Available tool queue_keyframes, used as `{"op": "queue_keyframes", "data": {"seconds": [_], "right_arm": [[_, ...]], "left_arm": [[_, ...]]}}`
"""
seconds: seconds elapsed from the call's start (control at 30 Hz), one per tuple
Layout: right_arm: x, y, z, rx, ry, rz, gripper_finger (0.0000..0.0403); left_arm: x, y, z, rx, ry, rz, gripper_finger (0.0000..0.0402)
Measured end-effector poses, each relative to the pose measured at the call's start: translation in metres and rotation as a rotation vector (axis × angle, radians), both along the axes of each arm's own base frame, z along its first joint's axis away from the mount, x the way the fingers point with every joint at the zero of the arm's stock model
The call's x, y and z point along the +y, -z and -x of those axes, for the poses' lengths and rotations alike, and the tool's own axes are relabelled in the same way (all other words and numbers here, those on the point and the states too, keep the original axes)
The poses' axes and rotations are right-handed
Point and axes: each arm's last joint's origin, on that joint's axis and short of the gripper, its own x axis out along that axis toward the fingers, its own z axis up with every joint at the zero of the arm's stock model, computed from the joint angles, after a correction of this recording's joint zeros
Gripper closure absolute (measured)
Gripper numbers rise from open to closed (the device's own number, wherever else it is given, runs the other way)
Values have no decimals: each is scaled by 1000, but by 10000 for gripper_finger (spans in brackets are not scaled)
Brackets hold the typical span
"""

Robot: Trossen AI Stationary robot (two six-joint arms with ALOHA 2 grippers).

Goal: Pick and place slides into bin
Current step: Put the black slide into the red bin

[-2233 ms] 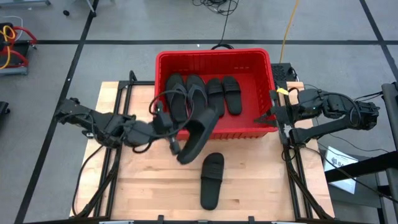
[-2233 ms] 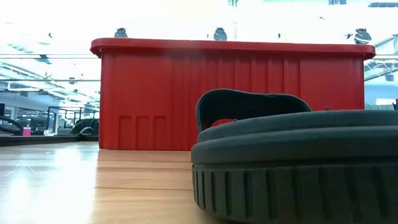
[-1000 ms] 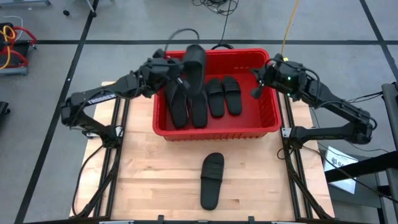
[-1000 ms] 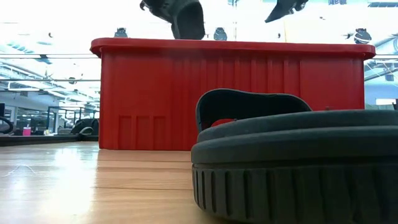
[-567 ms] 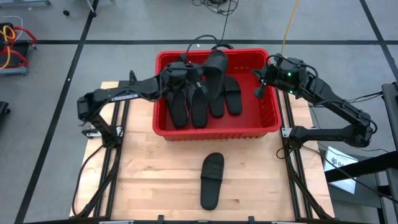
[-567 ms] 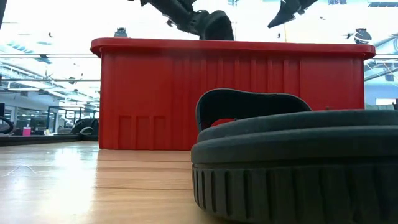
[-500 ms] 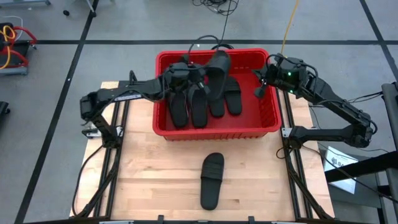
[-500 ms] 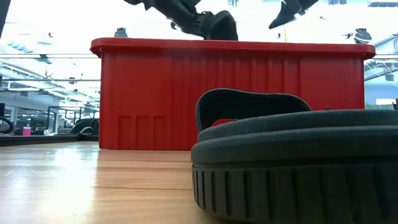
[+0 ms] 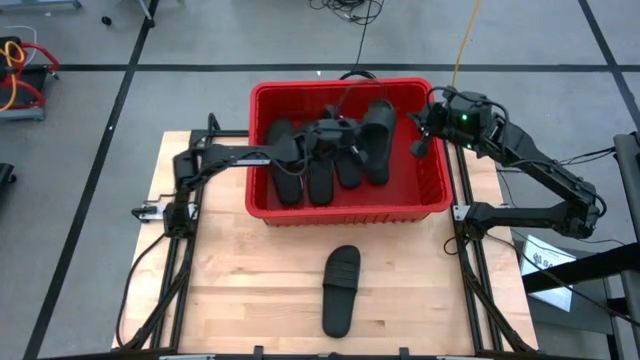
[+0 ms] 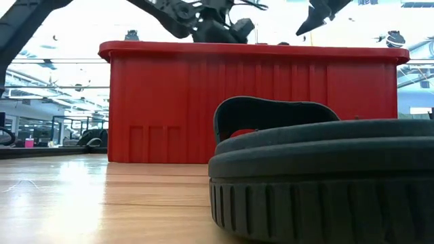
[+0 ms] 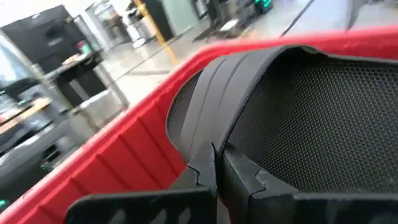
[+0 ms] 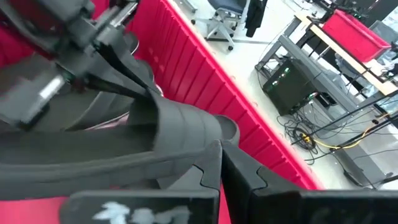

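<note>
Reaching deep over the red bin (image 9: pixel 258 150), your left claw (image 9: pixel 352 132) is pinched shut on the wide strap of a black slide (image 9: pixel 377 125), which hangs tilted just above the sandals already lying inside. In the left wrist view the fingers meet on the strap's ribbed edge, with the mesh-textured footbed showing past them. Your right claw (image 9: pixel 417 147) hovers at the bin's right rim with its fingers closed on nothing.

One more black slide (image 9: pixel 340 291) lies flat on the table (image 9: pixel 230 300), sole down, well apart from the bin and on the near side of it.

Expect these to be light and rubbery: the sole looks thick and foamy in the low view, so it should flex rather than resist, and nothing here seems fragile. The strap arches clear of the footbed, giving you a gap to slip one finger under; that is probably your best hold. Gripped there, the sandal will likely swing and dangle, so allow room above the rim. The flat sole edge looks a poorer choice, being wide and low against the wood.
</note>
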Motion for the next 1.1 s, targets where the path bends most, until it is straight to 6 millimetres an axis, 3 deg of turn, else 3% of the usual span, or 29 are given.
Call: {"op": "queue_keyframes", "data": {"seconds": [0.3, 0.53, 1.1], "right_arm": [[0, 1, 1, 27, -9, 5, 403], [1, 1, 1, 34, -16, 16, 403], [2, 0, 3, 38, -22, 30, 403]], "left_arm": [[-1, 34, -29, 147, -50, 21, 401], [-3, 69, -38, 237, -72, 33, 401], [9, 74, -34, 145, -154, 153, 393]]}}
